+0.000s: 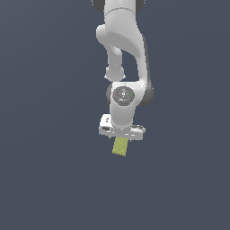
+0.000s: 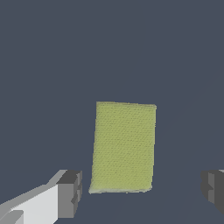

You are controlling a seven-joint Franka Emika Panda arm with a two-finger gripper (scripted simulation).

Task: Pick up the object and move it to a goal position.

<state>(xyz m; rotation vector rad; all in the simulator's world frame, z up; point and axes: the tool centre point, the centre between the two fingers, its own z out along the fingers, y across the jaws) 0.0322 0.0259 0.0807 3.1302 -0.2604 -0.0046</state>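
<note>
The object is a small flat yellow-green block [image 1: 120,147] with a fine texture. In the exterior view it lies on the dark grey surface just below the white hand of my gripper [image 1: 121,138]. In the wrist view the block [image 2: 123,146] lies between my two dark fingertips [image 2: 70,192], which stand wide apart on either side of its near end. My gripper [image 2: 142,192] is open and does not touch the block. There is a small gap at one finger and a wider gap at the other.
A plain dark grey surface [image 1: 45,179] fills both views. The white arm [image 1: 121,45] reaches down from the top of the exterior view. No other objects show.
</note>
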